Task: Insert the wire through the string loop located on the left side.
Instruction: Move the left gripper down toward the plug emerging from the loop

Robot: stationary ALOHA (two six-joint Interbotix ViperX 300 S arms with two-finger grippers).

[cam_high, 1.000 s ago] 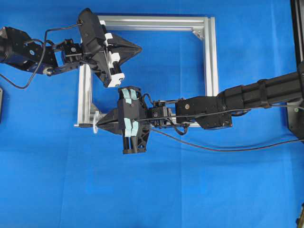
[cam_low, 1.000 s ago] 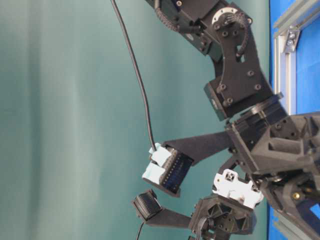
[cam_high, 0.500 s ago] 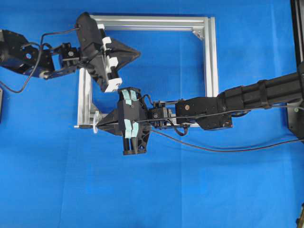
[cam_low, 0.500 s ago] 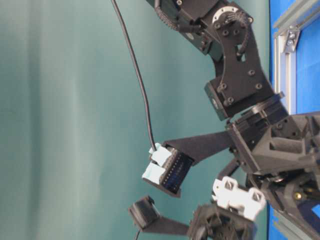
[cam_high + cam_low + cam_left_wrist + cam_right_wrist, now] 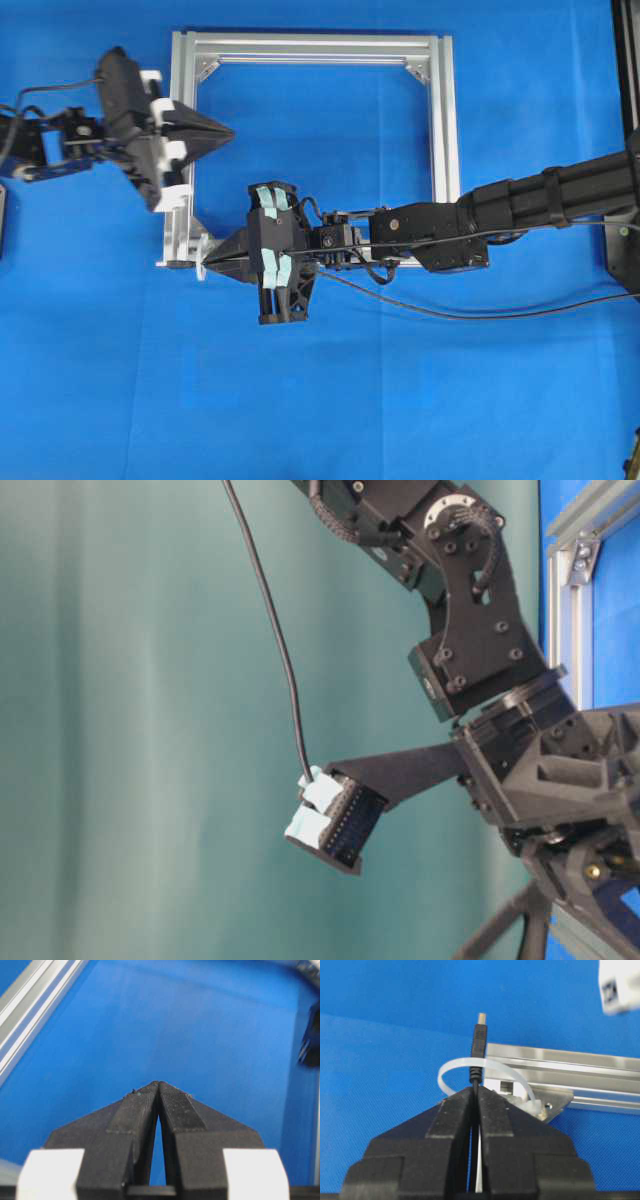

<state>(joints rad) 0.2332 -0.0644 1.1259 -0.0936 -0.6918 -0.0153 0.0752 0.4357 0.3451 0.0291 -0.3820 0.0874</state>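
My right gripper (image 5: 475,1087) is shut on the wire, a thin black cable, just behind its dark plug (image 5: 478,1042). The plug points up from the fingertips and crosses the far arc of the whitish string loop (image 5: 452,1067), its metallic tip beyond the band. The loop hangs off the silver frame's lower left corner (image 5: 555,1097). Overhead, the right gripper (image 5: 208,267) touches the loop (image 5: 203,266), and the wire (image 5: 470,317) trails right over the cloth. My left gripper (image 5: 230,131), (image 5: 158,1082) is shut and holds nothing, hovering by the frame's left rail (image 5: 178,215), up and left of the loop.
The square aluminium frame (image 5: 445,120) lies on blue cloth, and its rail (image 5: 35,1000) runs along the left wrist view's upper left. The right arm (image 5: 520,205) stretches across the frame's lower rail. A dark fixture (image 5: 625,60) borders the right edge.
The left arm has pulled back to the left, from over the frame's inside to its left rail, and has nearly left the table-level view. The right gripper and wire have stayed put.
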